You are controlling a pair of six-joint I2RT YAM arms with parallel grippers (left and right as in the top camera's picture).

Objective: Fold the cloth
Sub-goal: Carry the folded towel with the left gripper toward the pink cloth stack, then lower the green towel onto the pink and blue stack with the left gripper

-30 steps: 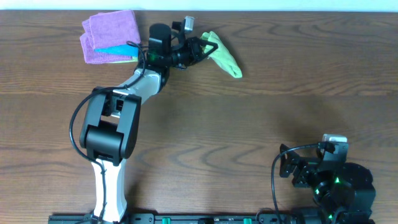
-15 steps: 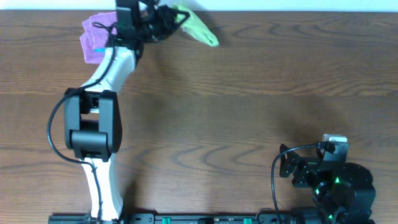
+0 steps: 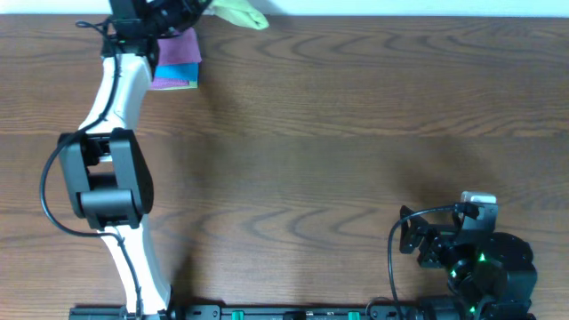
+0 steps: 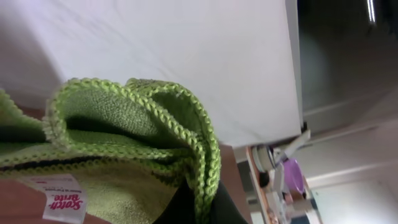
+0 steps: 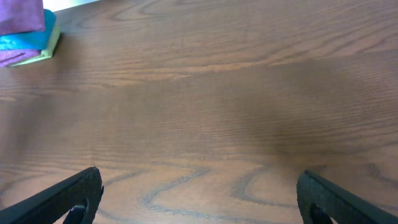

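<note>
My left gripper is shut on a green cloth and holds it up at the table's far edge, at the top of the overhead view. In the left wrist view the green cloth fills the lower left, bunched in folds with a white label showing, pinched between the dark fingers. My right gripper is open and empty, held up near the front right of the table, also seen in the overhead view.
A stack of folded cloths, purple over blue and yellow, lies at the far left under my left arm; it also shows in the right wrist view. The wooden table stretches between the arms.
My left arm has swung left and toward the far edge, carrying the green cloth from beside the folded stack up to the table's back edge. The right arm has not moved.
</note>
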